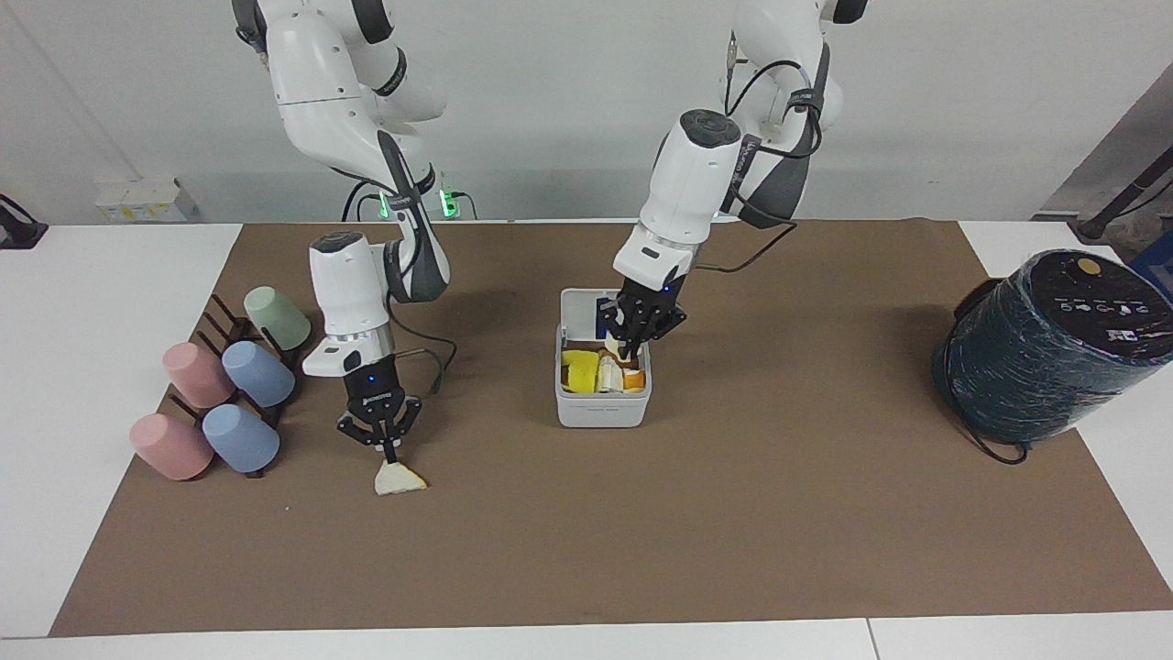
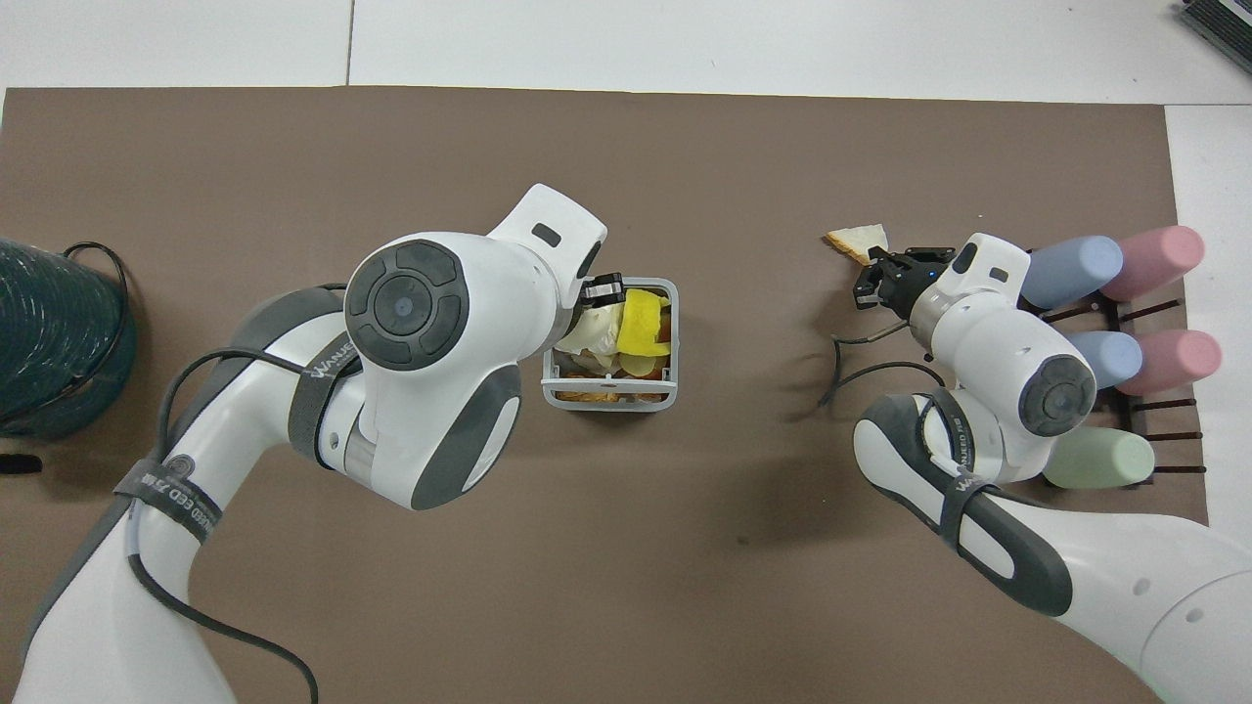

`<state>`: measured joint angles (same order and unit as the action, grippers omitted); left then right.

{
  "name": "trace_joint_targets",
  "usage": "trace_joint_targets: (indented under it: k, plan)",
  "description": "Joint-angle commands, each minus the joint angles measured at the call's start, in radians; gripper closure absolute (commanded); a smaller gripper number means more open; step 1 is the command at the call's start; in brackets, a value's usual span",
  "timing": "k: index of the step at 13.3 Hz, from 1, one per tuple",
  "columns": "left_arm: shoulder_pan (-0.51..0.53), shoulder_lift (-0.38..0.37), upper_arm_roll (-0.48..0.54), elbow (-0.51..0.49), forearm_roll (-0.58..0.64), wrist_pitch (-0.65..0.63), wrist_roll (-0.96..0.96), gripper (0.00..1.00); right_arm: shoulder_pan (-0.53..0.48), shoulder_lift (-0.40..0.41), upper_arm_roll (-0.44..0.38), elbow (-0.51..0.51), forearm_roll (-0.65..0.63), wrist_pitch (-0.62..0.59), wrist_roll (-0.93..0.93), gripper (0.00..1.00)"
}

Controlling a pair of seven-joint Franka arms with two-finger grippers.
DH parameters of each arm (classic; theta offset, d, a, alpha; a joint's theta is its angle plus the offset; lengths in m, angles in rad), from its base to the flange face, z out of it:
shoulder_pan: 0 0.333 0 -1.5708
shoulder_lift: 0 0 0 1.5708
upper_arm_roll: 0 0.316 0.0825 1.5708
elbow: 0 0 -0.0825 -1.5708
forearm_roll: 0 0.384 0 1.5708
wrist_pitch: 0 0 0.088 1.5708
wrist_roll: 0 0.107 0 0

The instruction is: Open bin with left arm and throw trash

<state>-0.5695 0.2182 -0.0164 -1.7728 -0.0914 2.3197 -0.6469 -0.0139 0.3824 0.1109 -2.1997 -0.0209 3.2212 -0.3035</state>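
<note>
- Facing view: left gripper (image 1: 634, 341) is over the open bin (image 1: 602, 405), pinching a cream scrap (image 1: 612, 344).
- Right gripper (image 1: 383, 442), fingers together, grips the wedge (image 1: 397, 479) beside the cups (image 1: 220, 394).
- A dark cylinder (image 1: 1054, 344) stands at the left arm's end.

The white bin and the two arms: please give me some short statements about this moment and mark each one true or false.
1. The bin has its lid up. True.
2. The left gripper is over the open bin. True.
3. The right gripper is over the big dark cylinder. False: it is down at the triangular wedge, beside the cup rack.
4. The bin is empty inside. False: it holds yellow, white and orange scraps.
5. The triangular wedge lies on the brown mat. True.
6. All the cups stand upright. False: they lie tilted on the rack.
</note>
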Motion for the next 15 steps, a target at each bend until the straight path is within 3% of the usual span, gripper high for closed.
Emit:
trace_joint_targets:
  k: [1,4,5,6,7,12,15]
  plan:
    - [0.008,0.003,0.015,0.044,-0.005,-0.066,0.006,0.37,0.002,0.009,0.007,-0.006,-0.019,0.005,0.033,0.37]
    - [0.092,0.046,0.015,0.153,0.009,-0.231,0.074,0.38,0.002,0.035,0.007,-0.026,-0.017,0.084,0.033,0.37]
    - [0.127,0.046,0.015,0.173,0.007,-0.276,0.148,0.38,0.002,0.035,0.007,-0.031,-0.017,0.094,0.033,0.55]
    - [0.170,0.046,0.015,0.179,0.007,-0.308,0.211,0.38,0.000,0.036,0.007,-0.029,-0.017,0.098,0.033,0.89]
    - [0.209,0.040,0.015,0.181,0.007,-0.339,0.266,0.38,0.000,0.035,0.007,-0.023,-0.017,0.097,0.033,1.00]
    - [0.385,0.009,0.018,0.220,0.051,-0.526,0.567,0.37,0.002,0.017,0.007,-0.021,-0.017,0.095,0.038,1.00]
    - [0.462,-0.048,0.019,0.217,0.073,-0.620,0.668,0.32,0.018,-0.065,0.016,-0.017,-0.017,0.033,0.038,1.00]
